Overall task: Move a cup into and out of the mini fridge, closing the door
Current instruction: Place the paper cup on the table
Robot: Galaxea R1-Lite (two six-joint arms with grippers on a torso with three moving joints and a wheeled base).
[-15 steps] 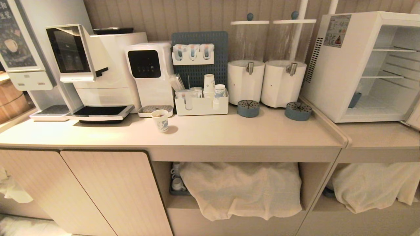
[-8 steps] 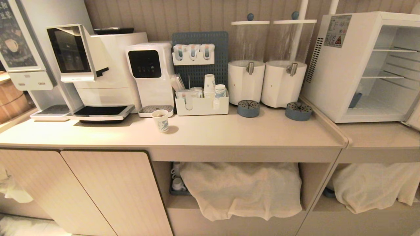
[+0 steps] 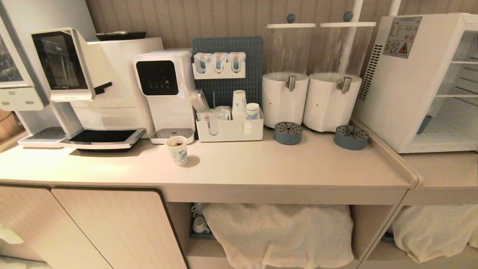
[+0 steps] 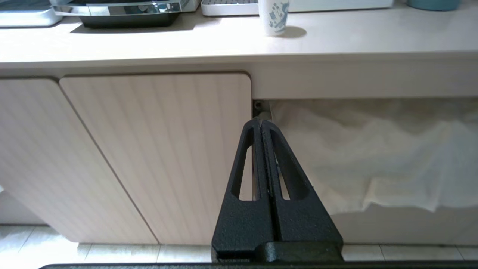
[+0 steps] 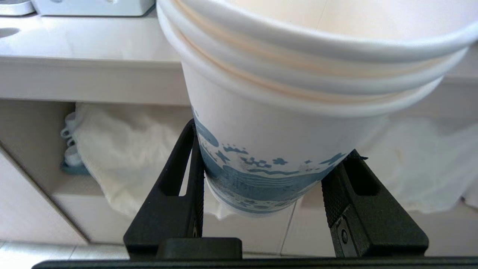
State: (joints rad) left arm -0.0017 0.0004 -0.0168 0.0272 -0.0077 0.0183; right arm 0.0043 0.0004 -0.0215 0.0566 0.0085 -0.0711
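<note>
Light, thin-walled and easily crushed, the cup [image 5: 295,123] sits clamped low on its body in the right pincer [image 5: 261,186], below the bench [image 5: 89,41] edge, the mini fridge [image 3: 407,82] open at three o'clock; left pincer [image 4: 261,127] closed, empty.

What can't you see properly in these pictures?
- Glass door of the white box-shaped mini fridge: head view, cut off by the right edge.
- Bottom of the blue-patterned white paper cup clamped in the right hand: right wrist view, its own wall hides it.
- Both hands: outside the head view.
- Open shelf contents: head view, a cream cloth covers them.
</note>
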